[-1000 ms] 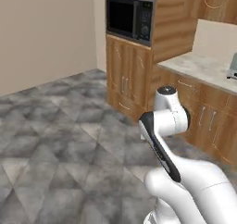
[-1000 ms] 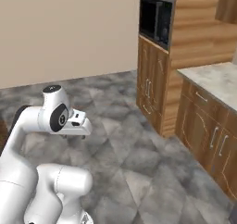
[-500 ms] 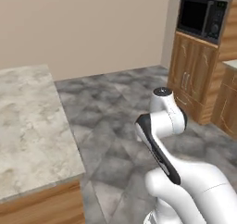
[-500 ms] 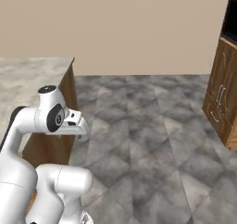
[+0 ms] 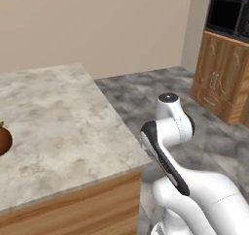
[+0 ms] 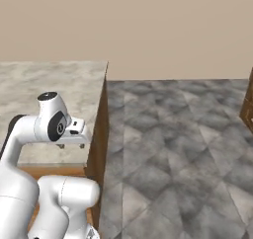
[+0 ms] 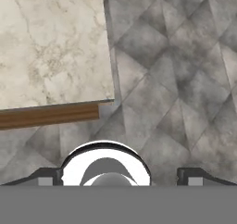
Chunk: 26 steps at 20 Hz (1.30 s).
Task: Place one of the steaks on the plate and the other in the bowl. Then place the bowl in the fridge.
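Hovering: pincer (image 7: 120,174) over grey tiled floor (image 7: 185,79), just off the tabletop's corner
pincer state: wide, nothing held; fingertips (image 7: 46,176) far apart at bottom of hand view
arm: white arm (image 5: 170,132) folded, raised beside the tabletop
tabletop: marble island tabletop (image 5: 58,127), wood sides, left of arm in left base view
left edge: round reddish-brown thing (image 5: 4,141) on tabletop, cut by frame, cannot tell what
far right: wood cabinets (image 5: 219,83) with black microwave (image 5: 228,16)
task things: steaks, plate, bowl, fridge, cannot place any
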### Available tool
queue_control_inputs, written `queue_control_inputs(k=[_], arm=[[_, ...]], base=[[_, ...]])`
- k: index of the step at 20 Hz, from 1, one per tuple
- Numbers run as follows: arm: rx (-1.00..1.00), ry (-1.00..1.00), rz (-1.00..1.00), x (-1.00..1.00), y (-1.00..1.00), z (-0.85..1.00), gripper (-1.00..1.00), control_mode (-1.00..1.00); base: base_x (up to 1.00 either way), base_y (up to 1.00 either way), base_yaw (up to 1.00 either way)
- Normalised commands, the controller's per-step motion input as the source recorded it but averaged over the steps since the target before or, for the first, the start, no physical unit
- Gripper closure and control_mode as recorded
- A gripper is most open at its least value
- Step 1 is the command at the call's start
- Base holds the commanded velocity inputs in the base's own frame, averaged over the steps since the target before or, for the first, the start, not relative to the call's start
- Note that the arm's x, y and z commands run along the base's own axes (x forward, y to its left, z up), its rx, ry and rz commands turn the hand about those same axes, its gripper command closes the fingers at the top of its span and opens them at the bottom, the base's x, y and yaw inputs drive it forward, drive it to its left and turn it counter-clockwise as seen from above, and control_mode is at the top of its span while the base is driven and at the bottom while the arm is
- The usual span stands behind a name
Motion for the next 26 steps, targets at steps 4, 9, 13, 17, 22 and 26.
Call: queue_control_inputs(k=[4, 9, 13, 17, 22, 26], arm=[[0.00, 0.00, 0.00, 0.00, 0.00, 0.00, -1.00, 1.00], [0.00, 0.00, 0.00, 0.00, 0.00, 0.00, -1.00, 1.00], [0.00, 0.00, 0.00, 0.00, 0.00, 0.00, -1.00, 1.00], [0.00, 0.00, 0.00, 0.00, 0.00, 0.00, -1.00, 1.00], [0.00, 0.00, 0.00, 0.00, 0.00, 0.00, -1.00, 1.00], [0.00, 0.00, 0.00, 0.00, 0.00, 0.00, -1.00, 1.00]], base=[[0.00, 1.00, 0.00], [-0.01, 1.00, 0.00], [0.00, 1.00, 0.12], [0.05, 1.00, 0.63], [0.09, 0.91, 0.52], [0.06, 0.97, 0.45]])
